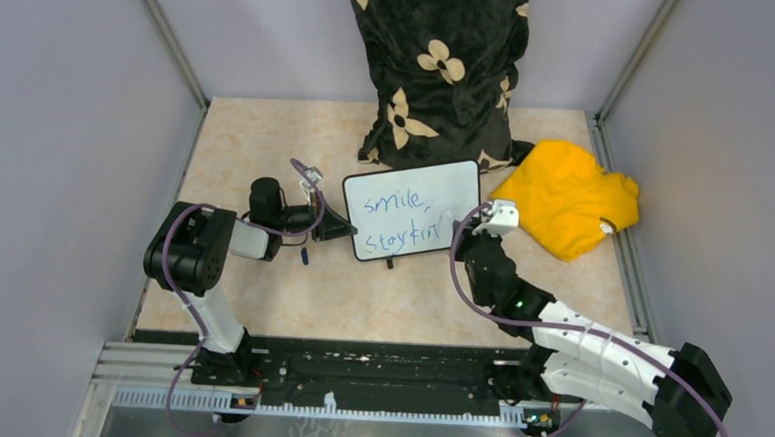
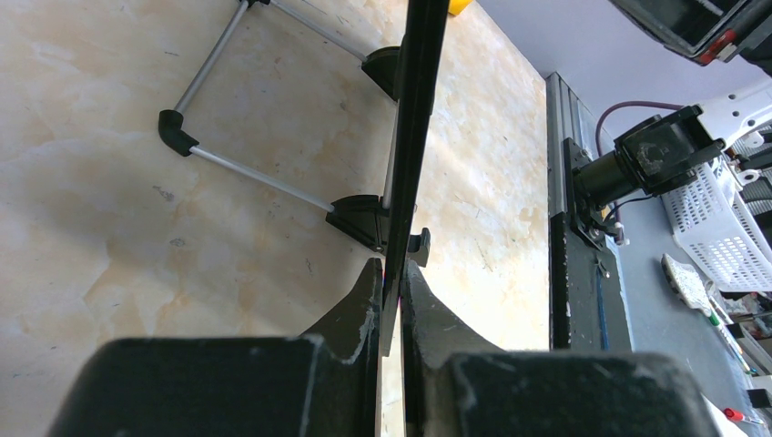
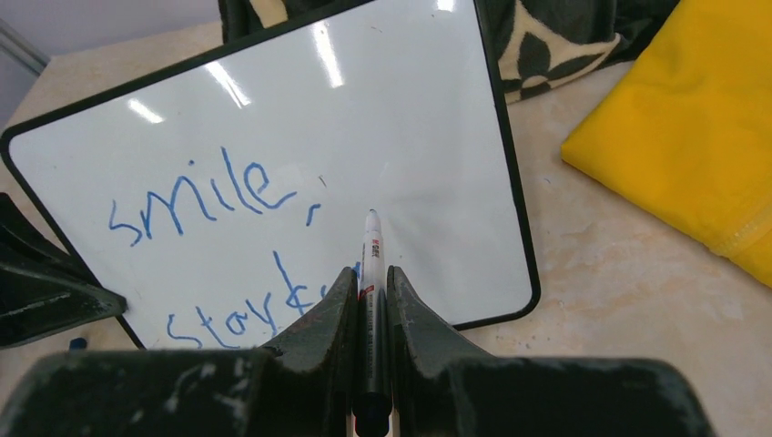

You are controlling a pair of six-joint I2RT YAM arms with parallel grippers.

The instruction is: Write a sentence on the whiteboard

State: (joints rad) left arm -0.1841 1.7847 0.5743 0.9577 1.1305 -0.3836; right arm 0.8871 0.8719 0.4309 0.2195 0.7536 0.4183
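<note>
The whiteboard (image 1: 435,186) stands propped on the table in front of the pillow, tilted back on its wire stand (image 2: 246,173). The sentence (image 1: 396,214) runs in blue over two lines, "smile," above "stay" and a few more letters (image 3: 214,196). My left gripper (image 1: 341,226) is shut on the board's left edge (image 2: 419,109), which passes between the jaws (image 2: 391,266). My right gripper (image 3: 370,270) is shut on a white-tipped marker (image 3: 371,246). The marker points at the whiteboard (image 3: 410,137) to the right of the second line. Whether its tip touches is unclear.
A black pillow with cream flowers (image 1: 442,61) stands right behind the board. A yellow cloth (image 1: 565,193) lies to its right. A small dark cap (image 1: 304,256) rests on the table by the left gripper. Grey walls close in both sides.
</note>
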